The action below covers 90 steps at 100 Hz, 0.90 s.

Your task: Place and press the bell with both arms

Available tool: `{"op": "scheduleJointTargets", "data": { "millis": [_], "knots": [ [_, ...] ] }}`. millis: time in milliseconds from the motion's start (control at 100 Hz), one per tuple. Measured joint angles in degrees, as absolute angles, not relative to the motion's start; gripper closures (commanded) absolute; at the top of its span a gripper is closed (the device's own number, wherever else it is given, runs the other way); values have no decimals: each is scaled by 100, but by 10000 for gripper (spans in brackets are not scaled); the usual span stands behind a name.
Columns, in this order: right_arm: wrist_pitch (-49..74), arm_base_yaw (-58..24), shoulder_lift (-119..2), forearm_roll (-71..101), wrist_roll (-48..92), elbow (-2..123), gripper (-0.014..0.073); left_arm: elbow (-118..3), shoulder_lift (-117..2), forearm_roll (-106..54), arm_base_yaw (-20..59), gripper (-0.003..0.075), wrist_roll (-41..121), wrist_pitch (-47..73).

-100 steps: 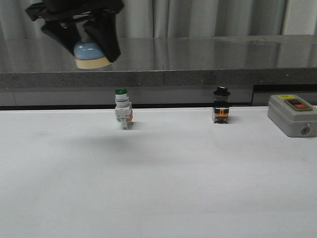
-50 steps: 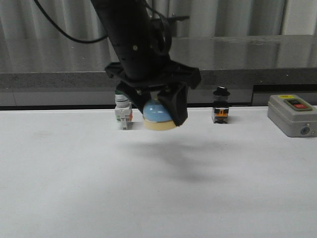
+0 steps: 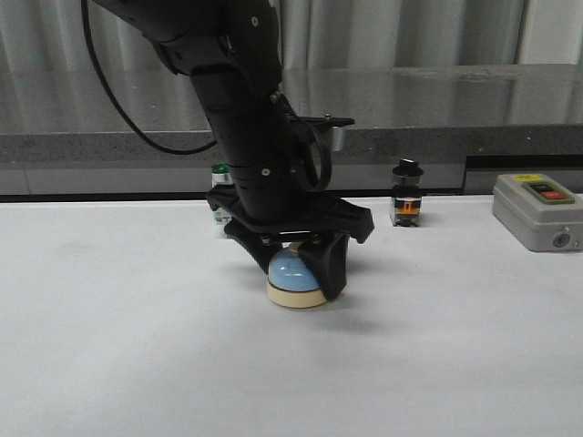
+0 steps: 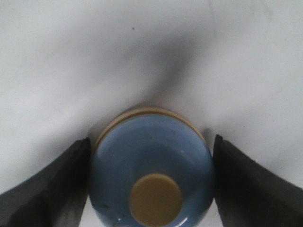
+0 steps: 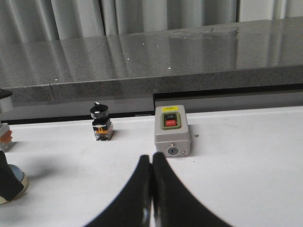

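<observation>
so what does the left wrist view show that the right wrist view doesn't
Only the left wrist view shows the bell's blue dome from above with its cream push button, and the left gripper's fingers pressed against both sides of it.

Only the right wrist view shows the black-capped switch, the grey on/off box, the dark counter and the right gripper, its fingers together with nothing between them.

Both show the white table and the bell, though the right wrist view catches just an edge of it.
</observation>
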State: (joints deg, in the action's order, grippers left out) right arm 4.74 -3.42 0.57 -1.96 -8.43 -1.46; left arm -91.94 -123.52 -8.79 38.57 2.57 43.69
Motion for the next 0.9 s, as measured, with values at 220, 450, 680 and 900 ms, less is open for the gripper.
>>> {"op": "scheduleJointTargets", "data": {
  "millis": [220, 450, 680, 900],
  "knots": [
    [474, -342, 57, -196, -843, -146, 654, -9199, -12352, -927, 3914, 498, 263, 4429],
    [474, -342, 57, -196, -843, -146, 654, -9212, -12352, -958, 3914, 127, 263, 4546],
    [474, -342, 57, -196, -843, -146, 654, -9221, -12352, -1016, 3936, 31, 263, 4568],
    [474, -342, 57, -196, -843, -146, 654, -9221, -12262, -1016, 3949, 31, 271, 4605]
  ]
}}
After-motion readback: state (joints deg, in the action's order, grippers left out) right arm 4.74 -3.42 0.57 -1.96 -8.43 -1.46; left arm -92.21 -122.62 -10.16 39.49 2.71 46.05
